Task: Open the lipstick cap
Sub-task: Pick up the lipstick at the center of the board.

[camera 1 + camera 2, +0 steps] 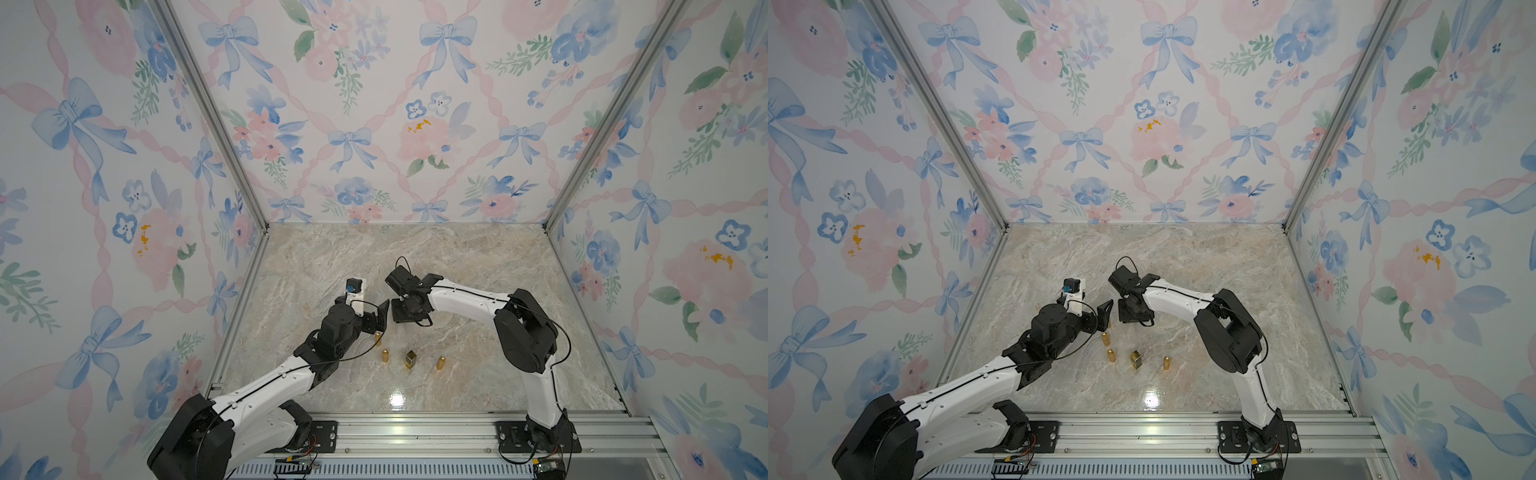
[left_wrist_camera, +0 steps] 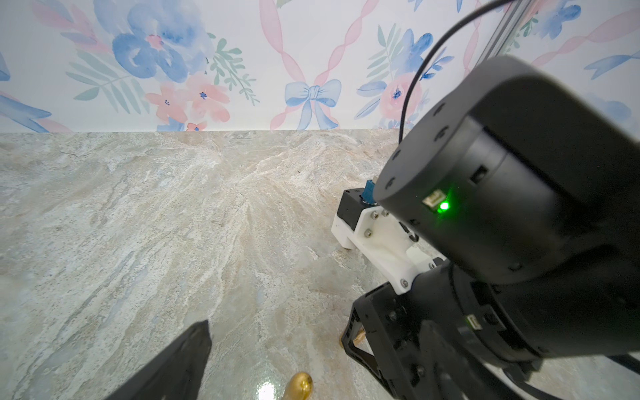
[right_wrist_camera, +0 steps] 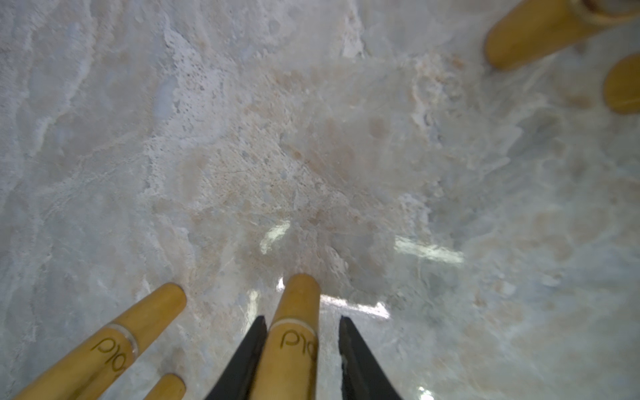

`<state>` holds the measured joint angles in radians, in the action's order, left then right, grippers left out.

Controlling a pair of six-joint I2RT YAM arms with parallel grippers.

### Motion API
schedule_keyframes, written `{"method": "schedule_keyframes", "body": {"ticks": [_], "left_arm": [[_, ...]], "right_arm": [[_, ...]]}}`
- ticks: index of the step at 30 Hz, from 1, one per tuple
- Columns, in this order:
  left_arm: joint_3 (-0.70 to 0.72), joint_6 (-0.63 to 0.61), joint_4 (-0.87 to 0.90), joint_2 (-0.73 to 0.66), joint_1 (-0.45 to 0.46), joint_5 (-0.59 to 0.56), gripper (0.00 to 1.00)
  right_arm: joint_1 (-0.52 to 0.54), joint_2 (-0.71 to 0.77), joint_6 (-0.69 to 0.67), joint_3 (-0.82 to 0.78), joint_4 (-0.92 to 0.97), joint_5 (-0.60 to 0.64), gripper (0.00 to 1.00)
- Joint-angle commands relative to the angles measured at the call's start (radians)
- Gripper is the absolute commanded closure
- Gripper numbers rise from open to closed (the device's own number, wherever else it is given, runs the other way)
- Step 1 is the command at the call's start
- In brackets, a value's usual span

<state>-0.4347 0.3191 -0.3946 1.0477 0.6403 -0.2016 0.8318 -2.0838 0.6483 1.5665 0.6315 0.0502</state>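
A round gold lipstick (image 3: 294, 346) stands on the marble table (image 1: 478, 270), a pale ring marking the seam round its body. My right gripper (image 3: 301, 320) points down over it. One black finger (image 3: 254, 341) lies against the tube and the other stands a small gap off. In both top views this lipstick is hidden under the right gripper (image 1: 407, 318). My left gripper (image 1: 378, 322) hovers just beside it, open wide. Both of its fingers (image 2: 180, 360) show in the left wrist view, with a gold lipstick top (image 2: 299, 386) near them.
More gold lipsticks stand nearby in a loose row: round ones (image 1: 377, 338) (image 1: 385, 355) (image 1: 440, 362) and a square one (image 1: 411, 359). Flowered walls close in the table on three sides. A metal rail (image 1: 415, 432) runs along the front.
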Motion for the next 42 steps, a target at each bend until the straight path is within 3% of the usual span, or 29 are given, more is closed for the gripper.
{"method": "schedule_keyframes", "body": {"ticks": [1,11,24,30,38,42], "left_arm": [[0.007,0.011,0.003,-0.020,-0.008,-0.006,0.03],[0.006,0.009,0.003,-0.017,-0.008,-0.009,0.05],[0.000,-0.025,0.003,-0.018,-0.008,0.013,0.10],[-0.030,-0.104,-0.002,0.012,-0.007,0.097,0.17],[-0.095,-0.246,-0.044,0.109,0.010,0.344,0.24],[-0.104,-0.298,-0.064,0.146,0.028,0.410,0.31]], "right_arm": [[0.007,-0.028,-0.017,0.030,-0.003,0.022,0.64],[0.007,-0.048,-0.017,0.050,0.004,0.026,0.72],[-0.006,0.064,-0.079,0.017,0.023,0.001,0.78],[-0.052,0.189,-0.098,-0.057,0.034,-0.095,0.79],[-0.137,0.340,-0.175,-0.088,0.145,-0.252,0.79],[-0.178,0.382,-0.218,-0.061,0.222,-0.322,0.78]]}}
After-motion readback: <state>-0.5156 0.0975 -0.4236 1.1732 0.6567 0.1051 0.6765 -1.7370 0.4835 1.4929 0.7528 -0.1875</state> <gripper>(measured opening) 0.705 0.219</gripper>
